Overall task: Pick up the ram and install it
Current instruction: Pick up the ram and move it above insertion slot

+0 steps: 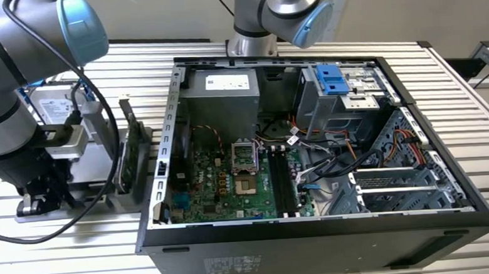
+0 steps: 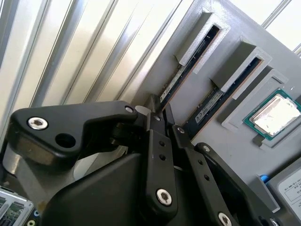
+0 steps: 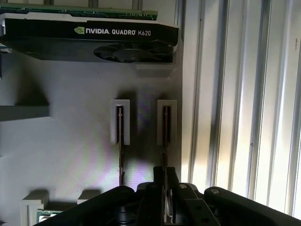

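Observation:
Two rams stand on edge in slots of a grey holder block (image 3: pixel 70 146). My gripper (image 3: pixel 166 181) is shut on the ram (image 3: pixel 165 134) nearer the block's edge, one dark finger on each side of its end. That ram (image 2: pixel 188 66) still sits in its slot, beside the other stick (image 2: pixel 225 89). In the exterior view my gripper (image 1: pixel 40 201) is low over the holder, at the exterior view's left. The open computer case (image 1: pixel 162 235) lies to its right, with black memory slots (image 1: pixel 285 185) on the green motherboard.
A graphics card (image 3: pixel 94 40) stands in the holder beyond the rams, also seen edge-on (image 1: pixel 132 149) beside the case. A square silver processor chip (image 2: pixel 275 113) rests in a holder pocket. A second arm's base (image 1: pixel 280 9) stands behind the case. The ribbed metal table (image 3: pixel 244 94) runs alongside.

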Action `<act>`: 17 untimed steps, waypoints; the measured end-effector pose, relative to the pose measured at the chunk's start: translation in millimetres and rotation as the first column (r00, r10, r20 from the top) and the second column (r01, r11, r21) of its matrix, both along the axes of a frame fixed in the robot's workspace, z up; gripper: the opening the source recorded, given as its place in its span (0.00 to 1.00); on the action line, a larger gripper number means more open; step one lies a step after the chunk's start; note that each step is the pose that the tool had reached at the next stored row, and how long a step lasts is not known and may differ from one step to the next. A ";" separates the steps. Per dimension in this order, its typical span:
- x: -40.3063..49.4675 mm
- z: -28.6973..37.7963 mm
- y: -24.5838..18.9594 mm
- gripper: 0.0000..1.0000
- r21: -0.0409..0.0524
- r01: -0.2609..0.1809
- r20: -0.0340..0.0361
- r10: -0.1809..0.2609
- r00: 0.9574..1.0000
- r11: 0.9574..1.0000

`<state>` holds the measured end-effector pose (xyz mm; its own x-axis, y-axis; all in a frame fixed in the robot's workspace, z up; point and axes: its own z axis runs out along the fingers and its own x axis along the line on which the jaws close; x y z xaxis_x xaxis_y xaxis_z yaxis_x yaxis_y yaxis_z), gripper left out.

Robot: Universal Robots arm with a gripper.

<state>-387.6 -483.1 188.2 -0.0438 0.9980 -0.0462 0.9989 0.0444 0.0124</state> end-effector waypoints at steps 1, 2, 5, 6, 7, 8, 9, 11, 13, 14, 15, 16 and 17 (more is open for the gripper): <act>0.0 0.0 0.0 0.00 0.000 0.000 0.000 0.000 1.000 1.000; 0.0 0.0 0.0 0.00 0.000 0.000 0.000 0.000 1.000 1.000; 0.0 -0.1 0.0 0.00 0.000 0.000 0.000 0.000 1.000 1.000; 0.0 -0.2 0.0 0.00 0.000 0.000 0.000 0.000 1.000 1.000; 0.0 -0.2 0.0 0.00 0.000 0.000 0.000 0.000 1.000 1.000; 0.0 -0.2 0.0 0.00 0.000 0.000 0.000 0.000 1.000 1.000; 0.0 -0.2 0.0 0.00 0.000 0.000 0.000 0.000 1.000 1.000; 0.0 -0.3 0.0 0.00 0.000 0.000 0.000 0.000 1.000 1.000; 0.0 -0.3 0.0 0.00 0.000 0.000 0.000 0.000 1.000 1.000; 0.0 0.0 0.0 0.00 0.000 0.000 0.000 0.000 1.000 1.000; 0.0 0.7 0.1 0.00 0.001 0.000 0.001 0.000 1.000 1.000; 0.0 2.1 0.0 0.00 0.001 0.000 0.000 0.000 1.000 1.000; 0.0 3.6 0.0 0.00 0.000 0.000 0.000 0.000 1.000 1.000</act>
<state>-387.6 -483.1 191.9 -0.0438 0.9980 -0.0457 0.9989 0.0444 0.0126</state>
